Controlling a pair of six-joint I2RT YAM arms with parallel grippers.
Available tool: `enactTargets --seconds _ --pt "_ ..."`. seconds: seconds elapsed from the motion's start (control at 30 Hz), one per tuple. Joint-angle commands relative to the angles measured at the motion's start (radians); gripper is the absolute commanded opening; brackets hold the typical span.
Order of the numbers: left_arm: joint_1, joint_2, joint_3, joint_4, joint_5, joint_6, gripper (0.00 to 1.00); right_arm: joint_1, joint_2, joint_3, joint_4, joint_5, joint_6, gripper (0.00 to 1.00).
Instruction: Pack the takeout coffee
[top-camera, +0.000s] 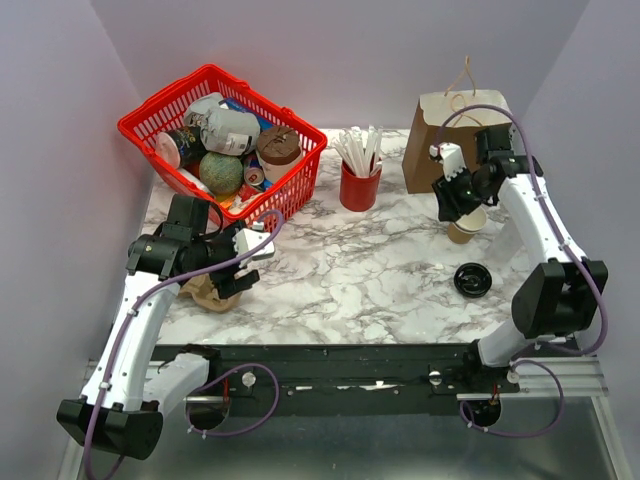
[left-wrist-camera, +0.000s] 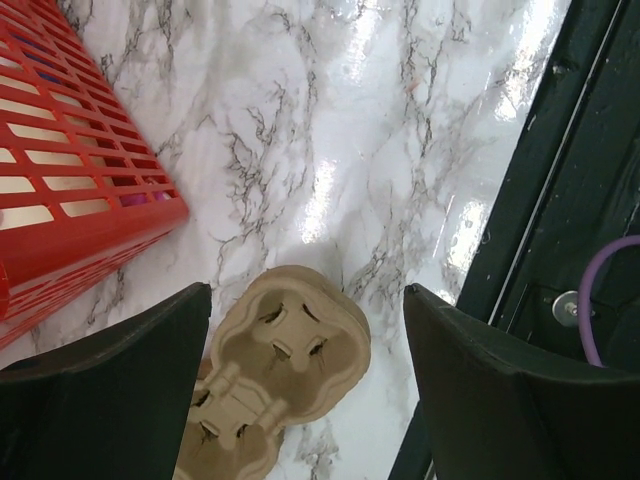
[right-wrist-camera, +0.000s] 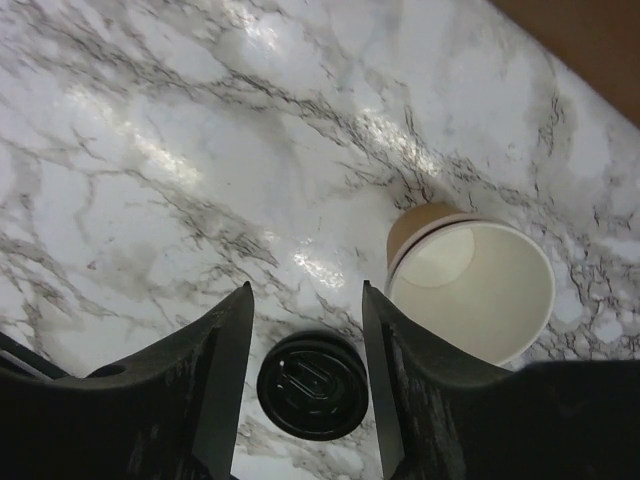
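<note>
Reach step: right gripper (right-wrist-camera: 305, 300), half-open and empty, hovers beside lidless cup (right-wrist-camera: 470, 290) before bag (top-camera: 430, 150); next needs centring, then closing.

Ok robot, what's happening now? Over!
Left gripper open over carrier. Right gripper open, empty, by lidless cup and loose lid. Coffee cup on table, untouched. Clutter in basket.

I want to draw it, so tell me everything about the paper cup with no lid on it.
The paper cup is tan outside and pale inside, with a rolled rim. It has no lid and looks empty. It stands upright on the marble table, near the brown bag. The right pincer hovers beside it, not around it. The black lid lies apart.
</note>
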Motion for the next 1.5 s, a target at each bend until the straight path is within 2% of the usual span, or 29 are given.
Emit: enactTargets --seconds 0.0,0.23,0.57,0.97,1.47 --pt "-0.005 -0.017 -0.012 0.077 0.048 -0.046 0.86 0.000 0.046 -0.019 -0.023 0.192 -0.038 0.55" --pt "-0.007 -0.021 -0.018 0.115 0.028 -0.072 0.86 -0.001 0.109 -0.024 -0.029 0.291 -0.035 0.48" --pt "-0.016 -0.020 -0.017 0.135 0.026 -0.104 0.86 -0.003 0.125 -0.038 -0.024 0.304 -0.044 0.40" --pt "-0.030 -0.035 -0.037 0.159 0.011 -0.136 0.87 -0.010 0.161 -0.007 -0.030 0.295 -0.057 0.38" --pt "-0.031 -0.037 -0.051 0.173 0.006 -0.144 0.87 -0.012 0.173 0.021 -0.043 0.301 -0.066 0.24"
